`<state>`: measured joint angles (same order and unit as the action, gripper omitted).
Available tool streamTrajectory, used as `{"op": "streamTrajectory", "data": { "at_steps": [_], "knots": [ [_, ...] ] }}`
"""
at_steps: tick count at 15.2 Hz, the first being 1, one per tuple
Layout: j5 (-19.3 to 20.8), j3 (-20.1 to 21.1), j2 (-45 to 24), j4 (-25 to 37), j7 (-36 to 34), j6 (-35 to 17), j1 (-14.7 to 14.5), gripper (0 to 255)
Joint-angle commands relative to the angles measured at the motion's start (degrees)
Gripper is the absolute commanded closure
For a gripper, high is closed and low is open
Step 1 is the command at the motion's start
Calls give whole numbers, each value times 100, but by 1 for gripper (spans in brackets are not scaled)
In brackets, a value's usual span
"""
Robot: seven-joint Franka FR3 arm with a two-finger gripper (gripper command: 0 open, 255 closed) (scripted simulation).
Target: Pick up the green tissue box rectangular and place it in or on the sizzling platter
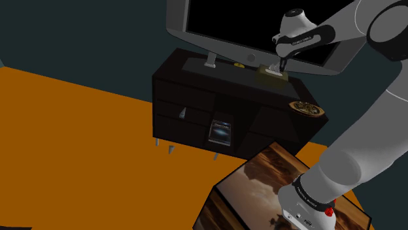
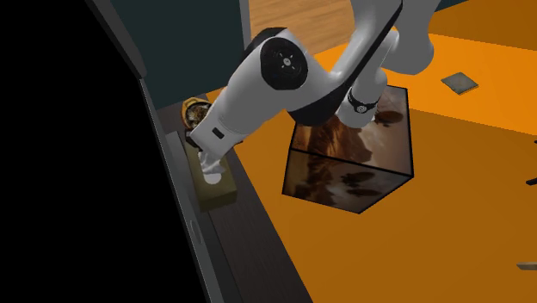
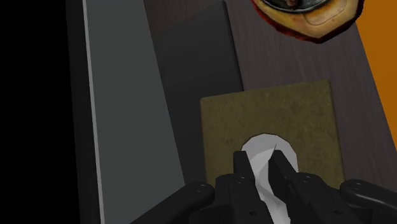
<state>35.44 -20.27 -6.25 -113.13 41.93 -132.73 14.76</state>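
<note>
On the dark cabinet (image 1: 189, 98), upper middle of the shoulder view:

1. Tissue box (image 1: 267, 72). Rectangular, olive-khaki, with a matte, grainy top. It stands on the cabinet top below the screen's lower right corner. A white, crumpled tuft of tissue (image 3: 262, 147) rises from an oval slot in the lid. In the second exterior view the box (image 2: 220, 194) lies left of centre, lengthwise along the cabinet's edge.

2. Jaws. All black, with blocky fingers, pointing straight down onto the box. In the wrist view they stand close together, pinched on the white tuft, one finger on each side of it. The box's base appears to rest on the cabinet top.

3. Platter (image 1: 307, 108). Oval and shallow, with a yellow-brown rim and a dark inside. It sits at the right end of the cabinet top, apart from the box. In the wrist view it (image 3: 305, 19) lies beyond the box, with bare dark top between the two.

4. Screen (image 1: 229, 26). Large and flat, with a grey frame and black glass, on a pale grey foot (image 1: 211, 61).

5. Cabinet body. Near-black and boxy, on short pale legs, with panelled fronts and open niches.

6. Arm (image 1: 366, 131). Smooth white shells with dark joints, arching from the lower right to the upper right of the frame.

7. Stand (image 1: 261, 176). A cube with a brown, cloudy landscape print on its faces.

8. Floor (image 1: 78, 131). Flat, plain orange. The wall (image 1: 78, 32) is dark teal.
</note>
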Motion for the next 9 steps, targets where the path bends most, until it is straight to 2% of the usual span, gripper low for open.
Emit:
{"op": "streamTrajectory", "data": {
  "at_steps": [1, 5, 9],
  "knots": [
    [-41, 12, 61, 78, 75, 128, -11, 255],
    [-105, 26, 142, 215, 197, 324, -24, 255],
    [-78, -200, 460, -87, 620, 91, 232, 255]
  ]
}}
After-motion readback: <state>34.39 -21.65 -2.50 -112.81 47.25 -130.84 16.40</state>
